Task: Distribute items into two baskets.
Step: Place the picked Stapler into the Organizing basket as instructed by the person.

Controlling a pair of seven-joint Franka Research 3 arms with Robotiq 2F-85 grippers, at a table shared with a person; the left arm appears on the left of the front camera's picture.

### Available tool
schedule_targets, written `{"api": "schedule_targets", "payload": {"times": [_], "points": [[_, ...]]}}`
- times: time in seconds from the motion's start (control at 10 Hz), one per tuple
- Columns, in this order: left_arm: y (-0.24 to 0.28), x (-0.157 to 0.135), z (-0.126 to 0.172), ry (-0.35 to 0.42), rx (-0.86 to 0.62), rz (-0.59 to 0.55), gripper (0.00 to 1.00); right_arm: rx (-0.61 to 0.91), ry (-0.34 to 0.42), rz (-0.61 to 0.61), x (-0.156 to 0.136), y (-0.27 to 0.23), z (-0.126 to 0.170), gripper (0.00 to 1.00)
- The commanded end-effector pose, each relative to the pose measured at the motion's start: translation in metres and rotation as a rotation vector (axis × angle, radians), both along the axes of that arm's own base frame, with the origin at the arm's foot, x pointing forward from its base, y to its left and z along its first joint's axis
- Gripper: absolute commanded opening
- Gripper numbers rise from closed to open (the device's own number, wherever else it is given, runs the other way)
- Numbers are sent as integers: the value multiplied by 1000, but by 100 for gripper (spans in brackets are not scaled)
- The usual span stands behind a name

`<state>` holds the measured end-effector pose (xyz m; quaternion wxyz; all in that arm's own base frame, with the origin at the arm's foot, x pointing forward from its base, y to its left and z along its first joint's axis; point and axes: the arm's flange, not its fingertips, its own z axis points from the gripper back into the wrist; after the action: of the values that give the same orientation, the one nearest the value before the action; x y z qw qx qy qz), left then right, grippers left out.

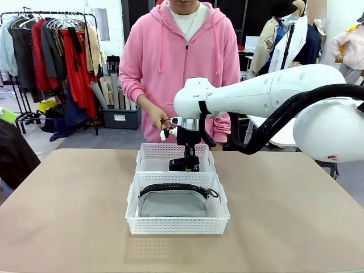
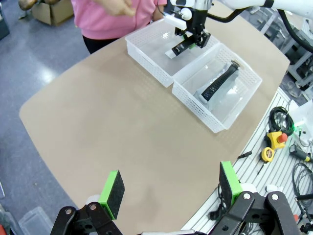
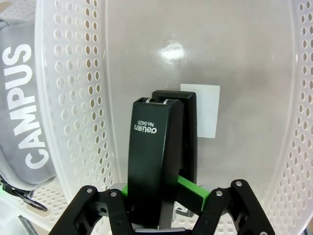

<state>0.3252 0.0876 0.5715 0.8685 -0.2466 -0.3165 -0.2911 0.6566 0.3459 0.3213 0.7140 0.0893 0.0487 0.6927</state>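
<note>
Black stapler [image 3: 159, 161] was pinched in your right gripper [image 3: 164, 196], long axis roughly level in the far basket [image 1: 149, 154]; left gripper [image 2: 168, 188] fingers sat spread, well apart.

Even, bright overhead light; soft, short shadows lie under the baskets on the table [image 1: 68, 216]. A white glare spot sits on the floor of the far basket [image 3: 171, 51] in the right wrist view, where the basket walls bow strongly outward. The left wrist view curves the table edge; its near green pads [image 2: 113, 190] are slightly soft.
</note>
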Motion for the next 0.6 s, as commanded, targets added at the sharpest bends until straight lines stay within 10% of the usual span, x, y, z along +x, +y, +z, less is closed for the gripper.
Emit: {"api": "schedule_targets", "payload": {"times": [0.0, 0.2, 0.5], "points": [[0, 1, -1, -15, -11, -13, 100, 28, 24, 17, 10, 5, 8, 66], [0, 1, -1, -15, -11, -13, 100, 21, 21, 13, 8, 4, 11, 100], [0, 1, -1, -15, -11, -13, 100, 25, 12, 8, 6, -1, 17, 100]]}}
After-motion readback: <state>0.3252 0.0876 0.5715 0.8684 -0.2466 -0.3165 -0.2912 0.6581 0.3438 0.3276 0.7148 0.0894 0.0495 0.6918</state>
